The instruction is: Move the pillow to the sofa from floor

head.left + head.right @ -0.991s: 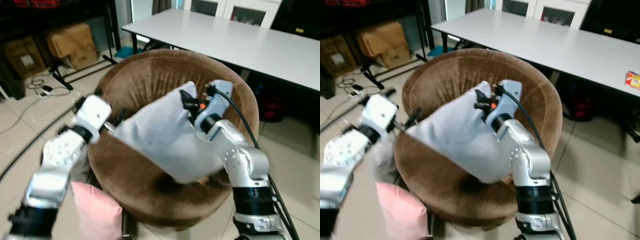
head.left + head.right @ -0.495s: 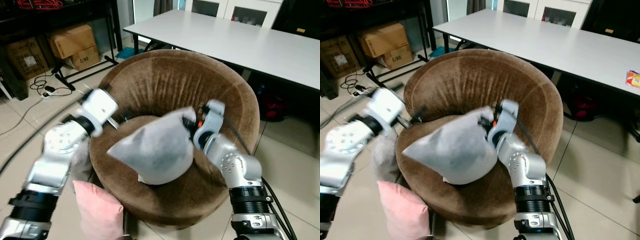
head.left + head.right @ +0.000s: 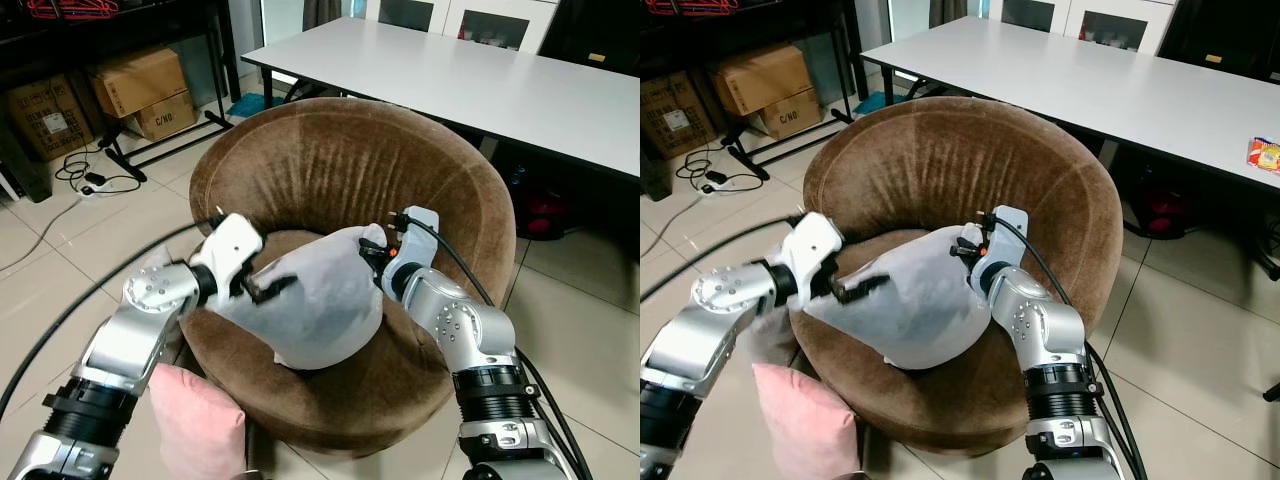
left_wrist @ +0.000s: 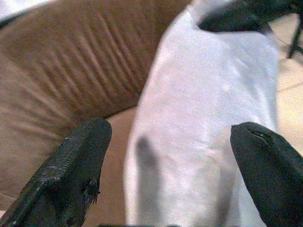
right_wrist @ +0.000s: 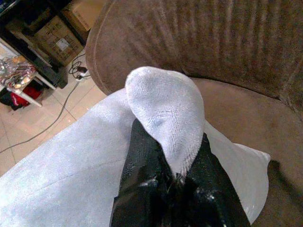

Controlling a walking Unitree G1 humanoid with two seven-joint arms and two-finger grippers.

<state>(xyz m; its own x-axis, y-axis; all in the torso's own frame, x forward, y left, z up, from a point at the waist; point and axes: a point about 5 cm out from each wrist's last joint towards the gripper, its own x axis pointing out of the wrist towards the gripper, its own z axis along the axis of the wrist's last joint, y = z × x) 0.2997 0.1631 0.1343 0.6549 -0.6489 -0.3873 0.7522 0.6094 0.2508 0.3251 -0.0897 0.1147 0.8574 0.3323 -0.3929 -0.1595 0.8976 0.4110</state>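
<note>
Pale glossy tile floor [image 3: 70, 265], dark grout lines. Long white table [image 3: 470, 85] behind, dark legs. White cabinet doors [image 3: 470, 20] with dark glass panes at back. Dark shelving [image 3: 110, 40] at left, cardboard boxes [image 3: 140, 90] beneath. Black cables [image 3: 85, 180] on floor near boxes. Even indoor light.

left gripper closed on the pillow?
No. In the left wrist view the left gripper has its fingers spread wide, with the pillow lying between them, ungripped.
</note>
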